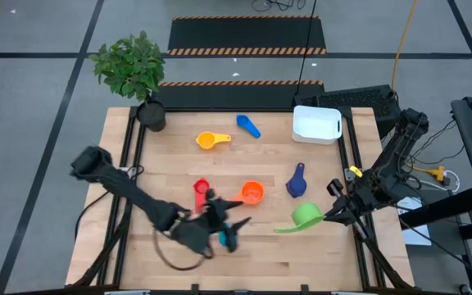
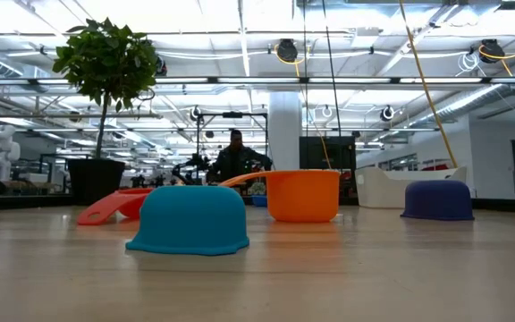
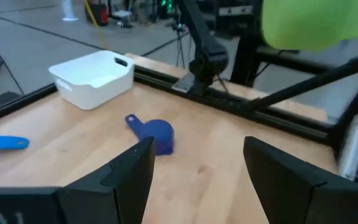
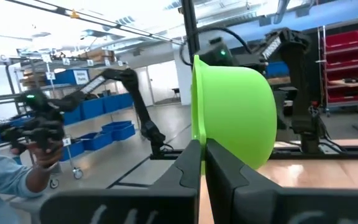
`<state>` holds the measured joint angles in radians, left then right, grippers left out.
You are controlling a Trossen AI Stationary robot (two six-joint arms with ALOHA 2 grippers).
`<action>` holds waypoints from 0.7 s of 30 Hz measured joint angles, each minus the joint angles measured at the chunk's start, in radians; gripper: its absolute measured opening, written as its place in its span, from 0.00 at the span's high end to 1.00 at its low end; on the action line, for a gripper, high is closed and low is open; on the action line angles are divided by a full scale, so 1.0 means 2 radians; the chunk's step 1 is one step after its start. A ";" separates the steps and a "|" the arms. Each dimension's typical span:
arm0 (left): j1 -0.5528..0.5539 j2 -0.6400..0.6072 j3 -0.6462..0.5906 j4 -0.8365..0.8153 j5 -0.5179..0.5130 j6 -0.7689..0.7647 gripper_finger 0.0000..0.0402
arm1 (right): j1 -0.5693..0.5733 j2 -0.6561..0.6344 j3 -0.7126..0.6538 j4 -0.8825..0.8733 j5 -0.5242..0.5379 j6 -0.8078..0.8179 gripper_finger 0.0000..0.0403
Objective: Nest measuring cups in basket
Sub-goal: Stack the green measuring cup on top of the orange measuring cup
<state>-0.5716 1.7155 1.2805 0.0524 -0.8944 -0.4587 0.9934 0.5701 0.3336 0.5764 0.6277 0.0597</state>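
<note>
Wooden planks form the table top (image 1: 179,176), framed by dark rails, with a potted plant (image 1: 133,70) at its far left corner and a workshop hall beyond, where a person (image 2: 237,156) is seen at a distance. Set at the far right corner is the white basket (image 1: 316,124), and nothing can be seen inside it. The green cup (image 1: 306,216) is held off the table near the right edge by the right gripper (image 1: 332,212), whose fingers are pressed together on the cup's rim, so that the bowl hangs sideways and free for carrying. It is judged to be the cup meant for the basket first, being apparently among the largest. The left gripper (image 1: 226,233) moves well above the table at the near middle, its fingers apart and nothing between them, directly over the light blue cup (image 2: 191,219), which lies upside down. Spread about the table are the orange cup (image 1: 252,193) and red cup (image 1: 201,192) close by, the navy cup (image 1: 296,182) to the right, and the yellow cup (image 1: 211,140) and mid blue cup (image 1: 247,125) farther off. No cup has been nested yet.
</note>
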 joint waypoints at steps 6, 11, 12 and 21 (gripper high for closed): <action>-0.020 -0.044 -0.122 0.209 -0.002 0.046 0.38 | -0.002 0.000 0.000 0.006 0.002 -0.010 1.00; -0.011 -0.036 -0.150 0.311 0.047 0.083 0.38 | -0.003 0.001 0.000 0.007 0.002 -0.010 1.00; -0.008 -0.034 -0.151 0.318 0.064 0.084 0.38 | -0.003 0.001 0.000 0.008 0.002 -0.010 1.00; -0.003 -0.033 -0.143 0.365 0.146 0.101 0.37 | -0.003 0.006 0.000 0.010 0.002 -0.011 1.00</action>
<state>-0.5769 1.6501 0.9939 0.7820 -0.6028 -0.2564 0.9867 0.5819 0.3340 0.5956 0.6312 0.0386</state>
